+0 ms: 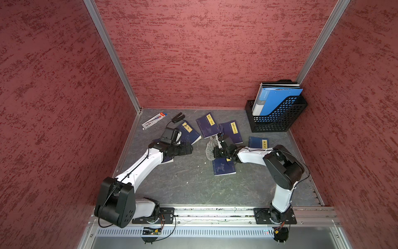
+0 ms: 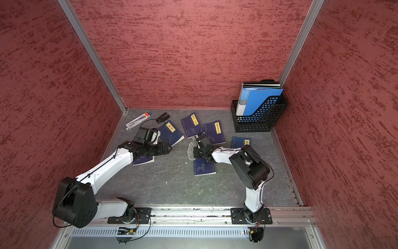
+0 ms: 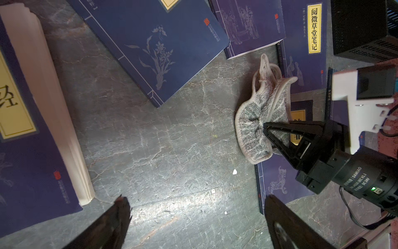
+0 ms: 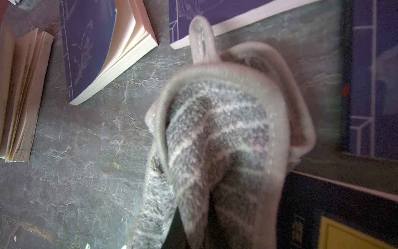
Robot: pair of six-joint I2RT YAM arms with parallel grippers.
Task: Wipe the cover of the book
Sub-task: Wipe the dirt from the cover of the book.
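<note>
Nearest my base: the book (image 1: 224, 167), flat on the table (image 1: 193, 189), dark blue cover up, partly hidden under my right wrist. It is a thin paperback. I judge it light and the cover smooth, so it would likely skid under a sideways stroke unless pinned. At its far corner my right claw (image 3: 265, 127) is pinched tight on the cloth (image 3: 254, 129), gripping mid-panel so the fabric bunches and droops. One hem seems to meet the book's corner; contact not certain. The cloth is soft, fuzzy and limp: it will drag rather than push, so a flat fold pressed down should wipe better than the hem. My left claw (image 3: 197, 204) stands wide, holding nothing, over bare table between books. Best hold on the book, in my judgement: press down on a corner or the spine edge, clear of the wiped area. Farther: other books (image 1: 207, 125), scattered. Far corner: rack (image 1: 277, 120) with folders.
</note>
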